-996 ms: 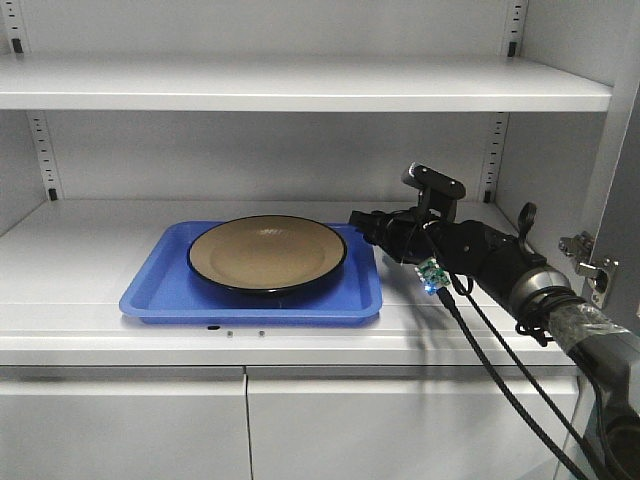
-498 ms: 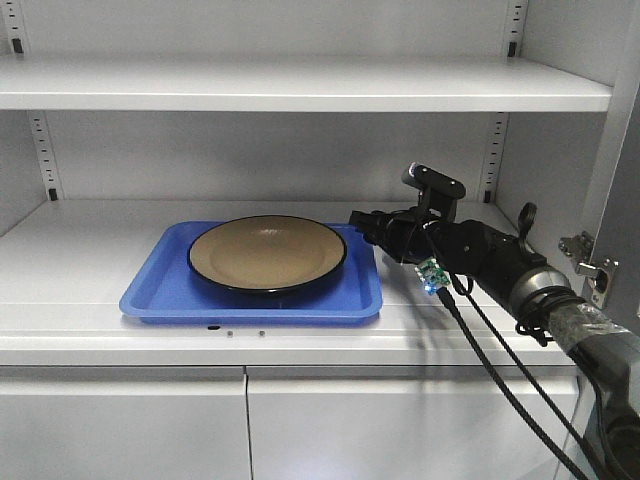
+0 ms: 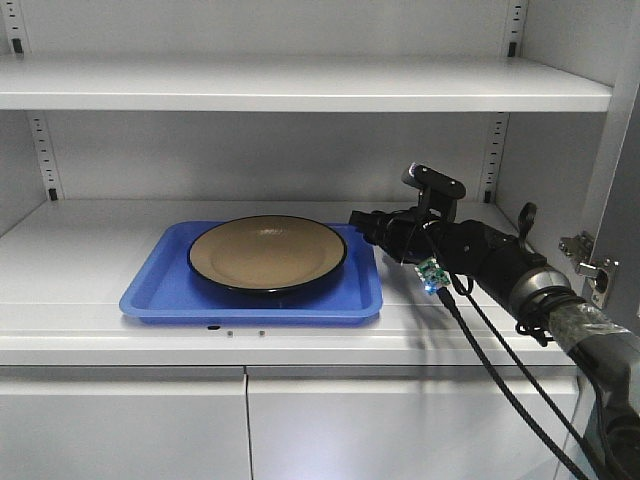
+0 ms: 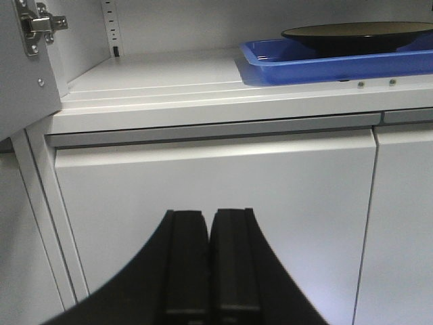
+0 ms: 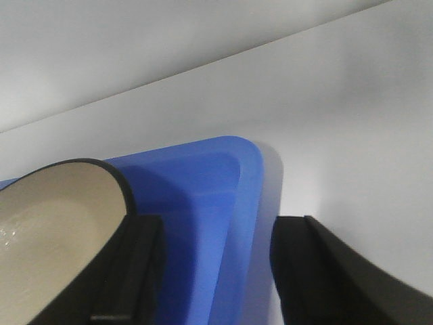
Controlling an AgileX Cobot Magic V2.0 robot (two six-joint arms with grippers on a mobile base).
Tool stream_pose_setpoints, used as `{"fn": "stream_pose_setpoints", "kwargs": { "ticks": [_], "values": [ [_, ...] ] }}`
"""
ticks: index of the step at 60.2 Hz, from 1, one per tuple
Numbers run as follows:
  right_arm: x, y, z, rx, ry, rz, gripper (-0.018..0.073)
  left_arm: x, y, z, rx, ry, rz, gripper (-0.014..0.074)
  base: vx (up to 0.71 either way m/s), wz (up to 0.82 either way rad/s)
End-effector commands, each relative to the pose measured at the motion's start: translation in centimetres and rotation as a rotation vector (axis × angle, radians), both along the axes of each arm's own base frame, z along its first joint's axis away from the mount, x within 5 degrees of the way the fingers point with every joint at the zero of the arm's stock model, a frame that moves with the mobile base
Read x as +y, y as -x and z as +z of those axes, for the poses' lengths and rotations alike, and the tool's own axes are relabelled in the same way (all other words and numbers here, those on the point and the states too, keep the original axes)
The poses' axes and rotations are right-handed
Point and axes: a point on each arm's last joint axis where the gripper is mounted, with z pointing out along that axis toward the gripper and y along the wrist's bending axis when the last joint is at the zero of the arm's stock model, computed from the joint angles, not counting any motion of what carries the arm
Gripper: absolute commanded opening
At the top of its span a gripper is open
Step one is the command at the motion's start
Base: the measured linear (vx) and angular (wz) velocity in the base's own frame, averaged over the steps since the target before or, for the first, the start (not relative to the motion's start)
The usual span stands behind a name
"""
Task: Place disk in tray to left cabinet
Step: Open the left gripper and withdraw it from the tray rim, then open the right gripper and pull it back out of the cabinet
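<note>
The tan disk (image 3: 267,251) with its black rim lies in the blue tray (image 3: 160,288), which rests on the middle shelf of the left cabinet (image 3: 70,255). My right gripper (image 3: 362,224) is open at the tray's right rim. In the right wrist view its fingers (image 5: 139,271) straddle the tray's rim (image 5: 230,203), one over the tray beside the disk (image 5: 54,223), the other outside. My left gripper (image 4: 208,223) is shut and empty, low in front of the lower doors (image 4: 216,203), with the tray (image 4: 325,61) and the disk (image 4: 358,34) up and to its right.
An upper shelf (image 3: 300,85) spans the cabinet above the tray. A hinged side door (image 3: 625,200) stands at the right, and another hinge (image 4: 37,24) shows at upper left. Cables (image 3: 500,370) hang from the right arm.
</note>
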Motion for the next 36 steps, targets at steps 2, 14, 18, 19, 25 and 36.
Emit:
{"fn": "stream_pose_setpoints", "kwargs": {
  "ticks": [2,14,18,19,25,36],
  "values": [
    [-0.79,1.17,6.43,-0.183,-0.036,-0.036,0.0432,-0.02,0.01,-0.19,-0.072,0.004,-0.002,-0.0006,0.0,0.0],
    [-0.79,1.17,6.44,-0.183,-0.036,-0.036,0.0432,-0.02,0.01,-0.19,-0.072,0.004,-0.002,-0.0006,0.0,0.0],
    [-0.79,1.17,6.44,-0.183,-0.036,-0.036,0.0432,-0.02,0.01,-0.19,-0.072,0.004,-0.002,-0.0006,0.0,0.0],
    [-0.79,1.17,6.44,-0.183,-0.036,-0.036,0.0432,-0.02,0.01,-0.19,-0.072,0.004,-0.002,-0.0006,0.0,0.0],
    [-0.79,1.17,6.44,-0.183,-0.036,-0.036,0.0432,-0.02,0.01,-0.19,-0.072,0.004,-0.002,-0.0006,0.0,0.0],
    [-0.79,1.17,6.44,-0.183,-0.036,-0.036,0.0432,-0.02,0.01,-0.19,-0.072,0.004,-0.002,-0.0005,0.0,0.0]
  ]
}}
